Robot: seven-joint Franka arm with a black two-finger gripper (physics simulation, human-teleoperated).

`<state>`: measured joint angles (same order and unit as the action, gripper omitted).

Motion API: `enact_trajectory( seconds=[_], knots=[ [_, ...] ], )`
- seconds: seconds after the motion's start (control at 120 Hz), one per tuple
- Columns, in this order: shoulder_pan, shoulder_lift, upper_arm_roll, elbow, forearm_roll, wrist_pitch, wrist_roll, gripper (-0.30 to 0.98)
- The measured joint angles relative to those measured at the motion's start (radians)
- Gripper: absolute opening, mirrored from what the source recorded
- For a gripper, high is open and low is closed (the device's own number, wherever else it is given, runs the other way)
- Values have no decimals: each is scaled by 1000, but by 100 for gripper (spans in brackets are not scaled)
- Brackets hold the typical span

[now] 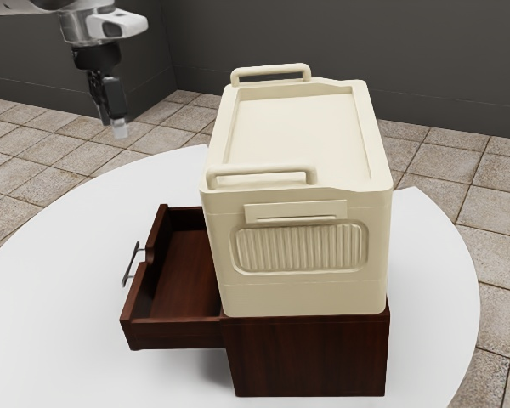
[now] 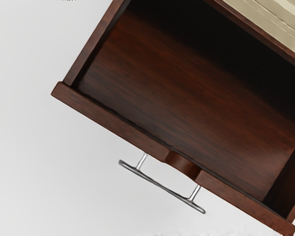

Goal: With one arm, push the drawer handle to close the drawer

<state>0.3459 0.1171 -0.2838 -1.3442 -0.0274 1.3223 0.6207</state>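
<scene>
near: dark cabinet [image 1: 310, 359], cream box [image 1: 302, 293] on top; drawer [image 1: 174, 334] out toward the exterior view's left; handle [image 2: 161, 186] on its outer face, long axis along that face; far and higher: gripper [image 1: 113, 127], well apart from the handle; jaws spread or together, cannot tell; likely next, down and nearer, outside the handle, then pushing toward the exterior view's right, square to its bar.

No readable text, labels, brands, numbers or signs; any small lettering perhaps too tiny to tell.
</scene>
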Motion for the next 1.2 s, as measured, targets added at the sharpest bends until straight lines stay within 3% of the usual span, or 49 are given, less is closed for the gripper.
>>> enact_trajectory(
  seconds=[0.217, 0.325, 0.417, 0.475, 0.558, 0.642, 0.683, 0.758, 0.858, 0.942, 1.2],
  knots=[
    [2, -19, -4, 67, -4, -11, 126, 68],
    [73, -242, -56, 84, -8, -61, 192, 69],
    [-10, -337, -118, 72, 51, -132, 242, 68],
    [-3, -403, -67, -41, 74, -174, 275, 63],
    [-6, -592, 51, -377, 91, -154, 324, 43],
    [-10, -646, 87, -589, 99, -91, 378, 24],
    [-30, -650, 95, -635, 104, -60, 404, 16],
    [-153, -648, 105, -674, 169, -21, 430, 13],
    [-210, -576, 239, -751, 215, 61, 451, 3],
    [-221, -500, 292, -807, 237, 174, 479, -2],
    [-221, -298, 307, -826, 175, 428, 492, -8]
  ],
)
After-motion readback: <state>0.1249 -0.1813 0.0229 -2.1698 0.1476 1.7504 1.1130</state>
